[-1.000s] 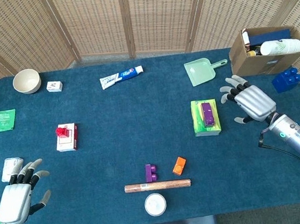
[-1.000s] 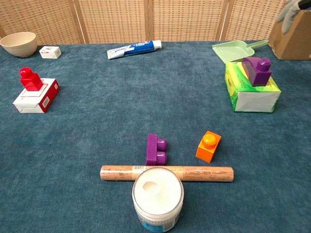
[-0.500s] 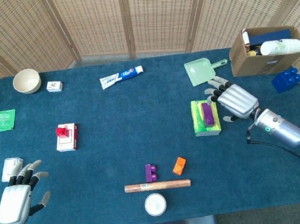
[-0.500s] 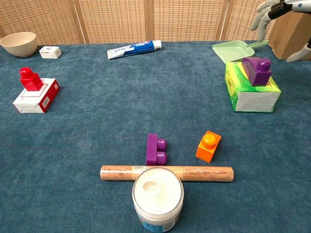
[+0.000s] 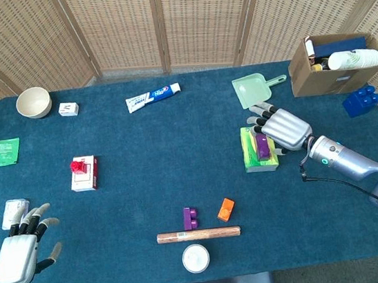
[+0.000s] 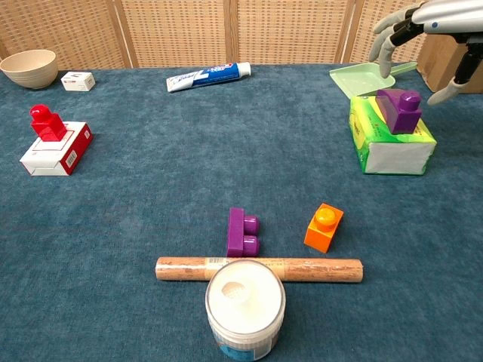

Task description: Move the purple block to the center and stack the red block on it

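One purple block stands on a green tissue box at the right. My right hand hovers just above that block with fingers spread, holding nothing. A second purple block lies on the table near the front centre. On a white and red carton at the left sits the red block. My left hand hovers open at the near left corner, seen only in the head view.
An orange block, a wooden rod and a white jar sit near the front. A green dustpan, cardboard box and blue block stand at the back right. Toothpaste and a bowl lie far back.
My right hand has travelled left from beside the cardboard box to a spot over the purple block on the green box. The left hand has barely moved.
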You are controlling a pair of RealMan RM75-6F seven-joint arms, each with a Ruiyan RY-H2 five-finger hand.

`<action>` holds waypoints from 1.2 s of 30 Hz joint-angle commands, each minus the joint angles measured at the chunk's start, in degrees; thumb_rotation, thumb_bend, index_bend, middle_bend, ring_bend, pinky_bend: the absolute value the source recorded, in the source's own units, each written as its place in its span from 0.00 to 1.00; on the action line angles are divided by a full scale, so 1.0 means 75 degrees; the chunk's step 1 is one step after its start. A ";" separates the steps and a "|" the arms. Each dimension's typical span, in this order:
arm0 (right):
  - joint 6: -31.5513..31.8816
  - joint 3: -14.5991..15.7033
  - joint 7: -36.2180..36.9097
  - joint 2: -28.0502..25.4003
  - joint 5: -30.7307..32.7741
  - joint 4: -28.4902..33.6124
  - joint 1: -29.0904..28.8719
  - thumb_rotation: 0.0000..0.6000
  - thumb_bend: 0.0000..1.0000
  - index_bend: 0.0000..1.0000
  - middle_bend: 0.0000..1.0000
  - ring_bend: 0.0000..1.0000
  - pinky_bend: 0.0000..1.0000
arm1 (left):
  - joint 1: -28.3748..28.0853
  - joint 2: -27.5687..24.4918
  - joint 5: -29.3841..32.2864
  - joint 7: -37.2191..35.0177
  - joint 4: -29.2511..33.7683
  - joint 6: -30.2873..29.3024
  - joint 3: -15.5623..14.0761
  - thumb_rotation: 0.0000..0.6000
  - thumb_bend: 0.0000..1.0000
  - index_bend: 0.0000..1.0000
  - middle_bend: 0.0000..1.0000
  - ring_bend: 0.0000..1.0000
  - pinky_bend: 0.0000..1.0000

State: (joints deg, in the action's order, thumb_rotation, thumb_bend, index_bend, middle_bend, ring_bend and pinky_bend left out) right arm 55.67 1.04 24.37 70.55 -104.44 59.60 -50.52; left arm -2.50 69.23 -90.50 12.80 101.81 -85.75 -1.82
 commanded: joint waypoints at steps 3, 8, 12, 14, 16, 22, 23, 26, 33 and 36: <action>-0.0064 0.0114 -0.0002 0.0066 -0.0013 -0.0063 -0.0122 1.00 0.00 0.37 0.22 0.00 0.02 | 0.0006 -0.0009 0.0019 -0.0010 -0.0009 -0.0008 0.0010 1.00 0.38 0.35 0.17 0.17 0.00; -0.0129 0.0224 -0.0047 0.0136 -0.0038 -0.0094 -0.0261 1.00 0.00 0.37 0.22 0.00 0.02 | -0.0011 -0.0002 0.0033 -0.0019 -0.0015 0.0015 0.0023 1.00 0.38 0.35 0.17 0.17 0.00; -0.0192 0.0286 -0.0132 0.0161 -0.0032 -0.0077 -0.0356 1.00 0.00 0.37 0.23 0.00 0.02 | -0.0013 -0.0002 0.0045 -0.0046 -0.0017 0.0023 0.0026 1.00 0.38 0.35 0.17 0.17 0.00; -0.0235 0.0320 -0.0184 0.0176 -0.0017 -0.0072 -0.0393 1.00 0.00 0.37 0.23 0.00 0.02 | -0.0009 -0.0001 0.0051 -0.0063 -0.0030 0.0023 0.0023 1.00 0.38 0.35 0.17 0.17 0.00; -0.0289 0.0348 -0.0239 0.0188 0.0014 -0.0061 -0.0424 1.00 0.00 0.37 0.23 0.00 0.02 | -0.0005 0.0001 0.0060 -0.0081 -0.0044 0.0019 0.0025 1.00 0.38 0.35 0.17 0.17 0.00; -0.0443 0.0416 -0.0417 0.0172 0.0096 0.0038 -0.0507 1.00 0.00 0.37 0.22 0.00 0.02 | -0.0005 -0.0001 0.0084 -0.0138 -0.0087 0.0025 0.0033 1.00 0.38 0.35 0.17 0.17 0.00; -0.0468 0.0427 -0.0447 0.0168 0.0106 0.0052 -0.0521 1.00 0.00 0.38 0.22 0.00 0.02 | -0.0007 0.0000 0.0087 -0.0149 -0.0091 0.0030 0.0033 1.00 0.38 0.35 0.17 0.17 0.00; -0.0576 0.0463 -0.0554 0.0167 0.0135 0.0085 -0.0574 1.00 0.00 0.40 0.22 0.00 0.02 | -0.0012 0.0005 0.0096 -0.0188 -0.0116 0.0046 0.0032 1.00 0.38 0.35 0.17 0.17 0.00; -0.0742 0.0504 -0.0688 0.0192 0.0260 0.0145 -0.0644 1.00 0.00 0.46 0.22 0.00 0.03 | -0.0009 0.0002 0.0108 -0.0257 -0.0169 0.0043 0.0033 1.00 0.38 0.34 0.17 0.17 0.00; -0.0781 0.0516 -0.0733 0.0195 0.0303 0.0179 -0.0658 1.00 0.00 0.47 0.22 0.00 0.03 | -0.0004 -0.0003 0.0110 -0.0287 -0.0187 0.0038 0.0032 1.00 0.38 0.34 0.17 0.17 0.00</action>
State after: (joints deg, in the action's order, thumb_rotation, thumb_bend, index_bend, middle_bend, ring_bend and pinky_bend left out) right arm 49.86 4.89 18.91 72.00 -102.20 60.90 -55.43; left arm -2.53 69.21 -89.68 10.64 100.41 -85.46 -1.58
